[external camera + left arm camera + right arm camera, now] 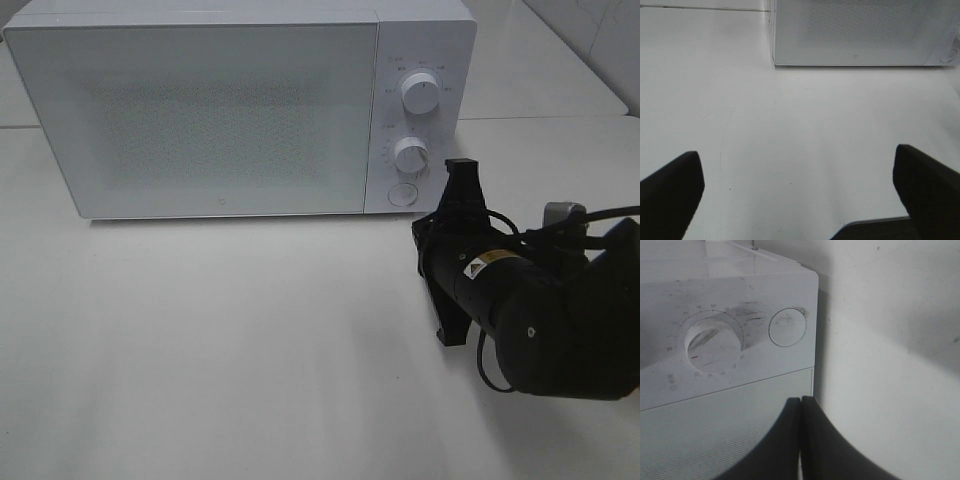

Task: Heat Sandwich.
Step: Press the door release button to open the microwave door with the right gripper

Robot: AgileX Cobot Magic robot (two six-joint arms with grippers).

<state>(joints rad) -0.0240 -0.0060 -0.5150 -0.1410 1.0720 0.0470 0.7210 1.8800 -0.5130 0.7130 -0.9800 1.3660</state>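
matte black cylindrical arm (520, 310), small yellow label (481, 264), looping black cables (482, 362), curved black fingers (780, 440).

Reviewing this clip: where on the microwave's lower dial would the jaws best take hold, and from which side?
Grip the lower dial by its round rim, jaws on opposite sides, coming straight at the front of the microwave: the knob stands proud of that face. The right gripper is nearest, but its jaws are shut and would likely need opening first.
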